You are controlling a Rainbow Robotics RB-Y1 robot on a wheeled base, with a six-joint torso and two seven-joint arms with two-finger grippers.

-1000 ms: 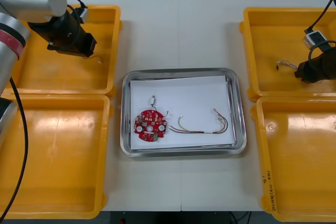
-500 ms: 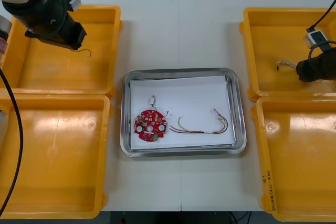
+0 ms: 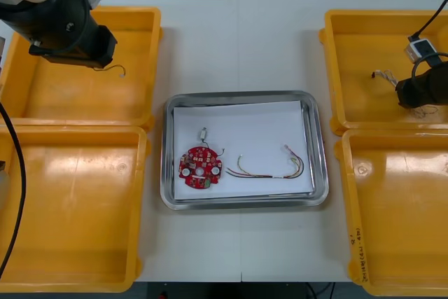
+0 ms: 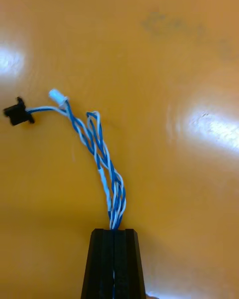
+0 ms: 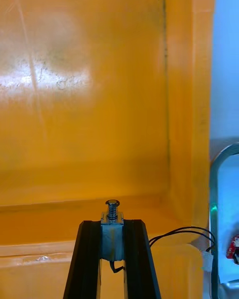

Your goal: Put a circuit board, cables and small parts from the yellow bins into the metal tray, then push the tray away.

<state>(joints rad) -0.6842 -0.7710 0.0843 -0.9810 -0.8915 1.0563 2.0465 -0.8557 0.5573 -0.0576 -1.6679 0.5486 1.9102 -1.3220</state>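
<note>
In the right wrist view my right gripper (image 4: 114,234) is shut on a twisted blue and white cable (image 4: 99,149), which ends in a black plug (image 4: 17,113) and a white plug (image 4: 59,97). It lies on the floor of the far right yellow bin (image 3: 357,47). My left gripper (image 5: 112,241) is shut on a small metal part (image 5: 112,224) with thin black wires (image 5: 184,231) trailing from it, above the far left yellow bin (image 3: 42,96). The metal tray (image 3: 318,152), white inside, holds a round red circuit board (image 3: 200,167), a small metal part (image 3: 204,134) and a red and yellow cable (image 3: 269,167).
The near left yellow bin (image 3: 70,208) and the near right yellow bin (image 3: 392,222) flank the tray. Bare table lies beyond the tray, between the two far bins.
The right gripper has shut on the blue and white cable, whose free end has shifted. The left arm has risen and drawn back to the left with its small metal part.
</note>
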